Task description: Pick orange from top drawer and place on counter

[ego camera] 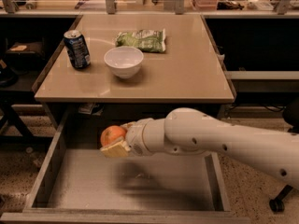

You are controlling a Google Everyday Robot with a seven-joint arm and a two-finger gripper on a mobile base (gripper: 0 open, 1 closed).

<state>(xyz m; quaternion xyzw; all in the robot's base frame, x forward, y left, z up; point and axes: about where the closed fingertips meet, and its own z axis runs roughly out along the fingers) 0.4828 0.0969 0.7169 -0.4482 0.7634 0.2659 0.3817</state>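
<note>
The orange (111, 135) is held in my gripper (114, 140), lifted above the open top drawer (84, 185) and just below the front edge of the counter (187, 73). My white arm reaches in from the right. The gripper's pale fingers (116, 149) close around the fruit from below and behind. The drawer's grey scuffed bottom lies under the gripper, with low side walls left and right.
On the counter stand a blue soda can (77, 49) at the left, a white bowl (123, 61) beside it and a green snack bag (141, 39) behind. Dark shelving flanks the counter on both sides. A chair caster (276, 204) shows at the lower right.
</note>
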